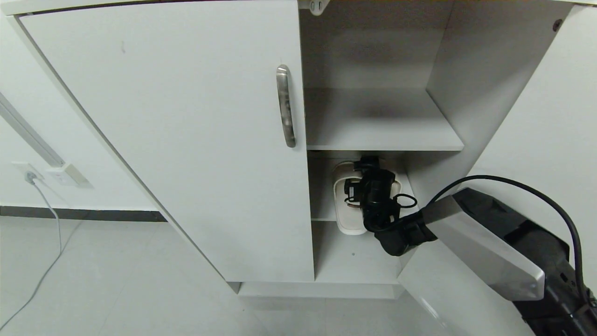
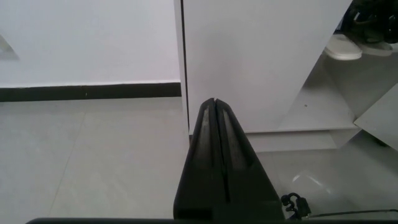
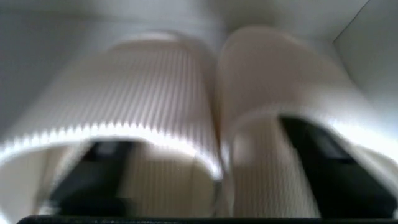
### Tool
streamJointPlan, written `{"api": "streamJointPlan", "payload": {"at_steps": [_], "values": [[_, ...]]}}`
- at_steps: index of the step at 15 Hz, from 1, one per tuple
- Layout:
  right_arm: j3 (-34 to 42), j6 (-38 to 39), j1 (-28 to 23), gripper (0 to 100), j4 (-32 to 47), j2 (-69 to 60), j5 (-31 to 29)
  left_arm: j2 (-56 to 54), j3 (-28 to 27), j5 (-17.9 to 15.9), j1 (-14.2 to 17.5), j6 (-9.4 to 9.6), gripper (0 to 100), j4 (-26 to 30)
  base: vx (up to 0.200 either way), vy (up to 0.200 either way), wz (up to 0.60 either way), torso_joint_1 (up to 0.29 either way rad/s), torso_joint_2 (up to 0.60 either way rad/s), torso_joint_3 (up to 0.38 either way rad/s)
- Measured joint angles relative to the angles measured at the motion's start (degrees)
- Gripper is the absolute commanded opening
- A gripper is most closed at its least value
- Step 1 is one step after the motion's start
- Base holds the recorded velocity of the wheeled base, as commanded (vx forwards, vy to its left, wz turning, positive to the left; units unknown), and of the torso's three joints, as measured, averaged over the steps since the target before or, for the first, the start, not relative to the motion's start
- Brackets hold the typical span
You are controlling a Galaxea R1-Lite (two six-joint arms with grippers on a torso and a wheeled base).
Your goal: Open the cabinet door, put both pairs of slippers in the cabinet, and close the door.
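Right gripper point(image 1: 367, 170) reaches deep into the open right half of the cabinet point(image 1: 485, 70), opened wide inside a pair of white slippers point(image 1: 346, 217) side by side. The right wrist view shows one dark finger point(image 3: 93, 168) tucked under the ribbed strap of each slipper, with the slippers' touching inner sides between the two fingers. The pair sits in the lower compartment, just under the upper shelf point(image 1: 382, 121) and on or just above the lower shelf point(image 1: 322, 205). Whether the soles rest on that shelf cannot be told. The near ends appear to jut over the shelf's near edge. The slippers' long axis runs near to far, straight into the cabinet and in line with the forearm, so the pair lies directly ahead of the hand, toward the back wall. That line seems to be what the coming move depends on: a short push farther in would probably seat the pair fully on the shelf, and after that the hand could draw straight back along the same axis without dragging the straps. The right-hand door point(image 1: 550, 140) stands swung open at the right, and the left-hand door point(image 1: 186, 140), with its metal handle point(image 1: 285, 106), is closed. Left gripper point(image 2: 215, 118) hangs low outside, in front of the closed door and well to the left of the opening. Its fingers are pressed together on nothing, and it is plainly the farther hand from the slippers.
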Motion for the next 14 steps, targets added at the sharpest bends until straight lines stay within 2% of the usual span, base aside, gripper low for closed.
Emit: {"api": "streamJointPlan", "payload": {"at_steps": [5,10,14], "values": [[10.08,-0.01,1.33,100,-5.03,-4.96,-0.33,0.0,0.0,0.0,0.0,0.0,0,0.0,0.0,0.0,0.0,0.0,0.0,0.0],[28.72,-0.01,3.89,100,-14.97,-13.64,-0.38,0.0,0.0,0.0,0.0,-0.09,0,0.02,0.0,0.0,0.0,0.0,0.0,0.0],[44.72,0.1,7.95,100,-23.76,-21.22,0.0,0.0,0.0,-0.02,0.0,-0.01,0,0.0,0.0,0.0,0.0,0.0,0.0,0.0]]}}
